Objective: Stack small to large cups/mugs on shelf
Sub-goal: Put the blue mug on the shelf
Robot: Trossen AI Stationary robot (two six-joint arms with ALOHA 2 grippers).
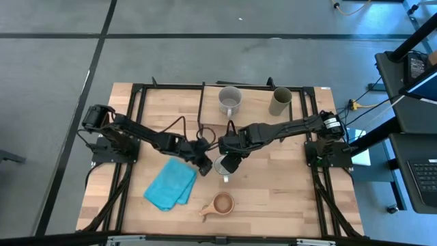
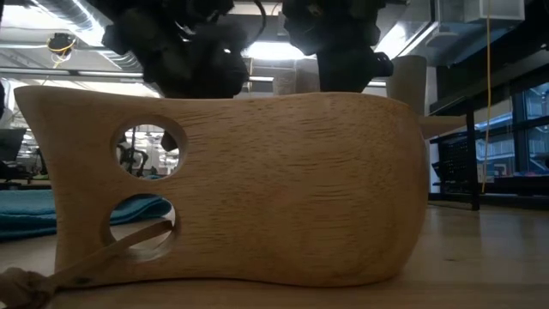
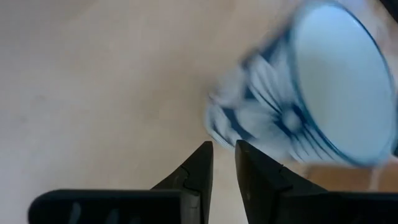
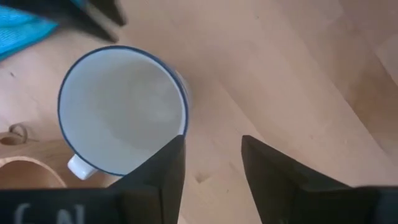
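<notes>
The right claw point(image 4: 211, 177) is hovering part open, holding nothing, over the rim of the white mug point(image 4: 121, 109) standing mid-desk point(image 1: 287, 184); the left claw point(image 3: 222, 165), nearly closed and empty, is pointing at that mug's side; the blue cloth point(image 1: 171, 184) is lying nearby.

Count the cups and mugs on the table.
4: grey mug and olive-green tumbler at the far edge, white mug mid-table under the arms, wooden cup near the front.

Two black jointed arms trailing black cables, each claw point(image 4: 211, 168) with tapered dark fingers.
</notes>
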